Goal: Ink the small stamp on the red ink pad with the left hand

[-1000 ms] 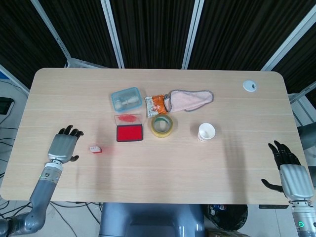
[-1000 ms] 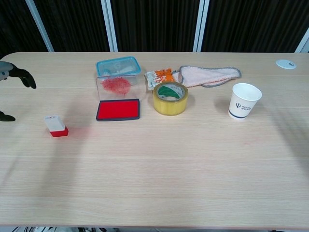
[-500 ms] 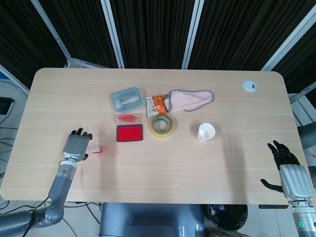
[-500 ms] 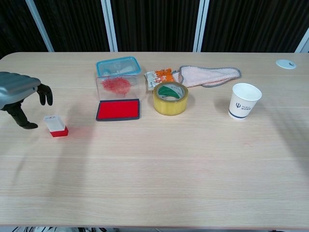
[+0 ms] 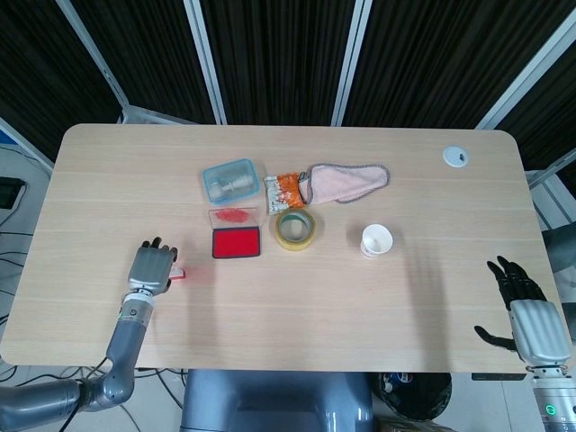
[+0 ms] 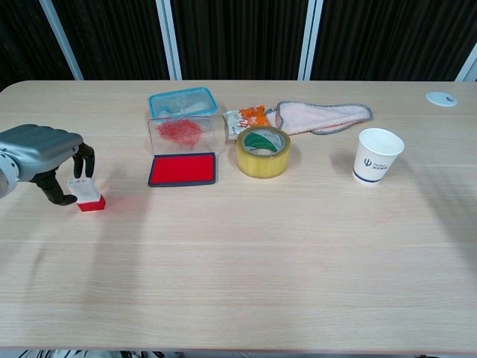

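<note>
Left hand is being shown arched over the small stamp, fingers curled about its white top without a confirmed pinch. One stamp is lying just right of the palm; one red ink pad is lying farther right. Right hand is being held spread, well apart.

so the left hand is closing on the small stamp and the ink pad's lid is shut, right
Not quite: the ink pad is open, its clear lid standing up behind the red surface, as the chest view shows. The rest holds: the left hand is at the small stamp, fingers around its top.
</note>
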Controlling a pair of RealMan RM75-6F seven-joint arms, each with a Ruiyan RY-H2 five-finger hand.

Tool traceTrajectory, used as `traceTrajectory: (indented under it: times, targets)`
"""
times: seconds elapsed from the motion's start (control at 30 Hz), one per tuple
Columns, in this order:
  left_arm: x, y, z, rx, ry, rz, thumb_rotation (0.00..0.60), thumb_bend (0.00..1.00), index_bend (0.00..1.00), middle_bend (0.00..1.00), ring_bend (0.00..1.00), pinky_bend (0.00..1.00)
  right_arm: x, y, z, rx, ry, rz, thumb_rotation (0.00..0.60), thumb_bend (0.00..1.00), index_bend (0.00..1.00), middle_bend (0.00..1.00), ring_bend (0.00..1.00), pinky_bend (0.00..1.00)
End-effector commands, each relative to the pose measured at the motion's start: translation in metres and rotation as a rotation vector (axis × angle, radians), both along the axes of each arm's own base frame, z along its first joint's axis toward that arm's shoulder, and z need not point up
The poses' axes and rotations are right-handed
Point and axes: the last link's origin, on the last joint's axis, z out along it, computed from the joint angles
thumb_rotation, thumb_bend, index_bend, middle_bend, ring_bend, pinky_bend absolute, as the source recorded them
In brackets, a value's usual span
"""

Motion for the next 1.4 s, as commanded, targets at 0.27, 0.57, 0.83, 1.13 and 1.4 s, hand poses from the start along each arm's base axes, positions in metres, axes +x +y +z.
traceTrajectory:
  times: [0.27,0.57,0.83,1.13,1.4]
  targets:
    - [0.000,0.000,-0.007,-0.006,-0.002,0.004,0.600,0.29,0.44,0.43,0.16,0.26,0.000,0.000,0.000,0.001,-0.005,0.004,0.600,0.22,0.02,0.00,0.00,0.19]
    - [-0.001,0.000,-0.011,-0.004,-0.016,-0.003,0.600,0.31,0.47,0.47,0.18,0.27,0.000,0.000,0.000,0.002,-0.007,0.002,0.600,0.22,0.02,0.00,0.00,0.19]
    - [-0.001,0.000,-0.012,0.001,-0.019,-0.007,0.600,0.31,0.51,0.51,0.20,0.28,0.000,0.001,0.000,0.003,-0.009,0.003,0.600,0.22,0.02,0.00,0.00,0.19]
    - [0.000,0.000,-0.015,0.004,-0.025,-0.018,0.600,0.45,0.57,0.57,0.23,0.29,0.001,0.001,0.000,0.003,-0.016,0.002,0.600,0.22,0.02,0.00,0.00,0.19]
    - [0.003,0.000,-0.012,0.026,-0.026,-0.057,0.600,0.49,0.62,0.63,0.29,0.35,0.000,0.001,0.000,0.004,-0.020,-0.001,0.600,0.22,0.02,0.00,0.00,0.19]
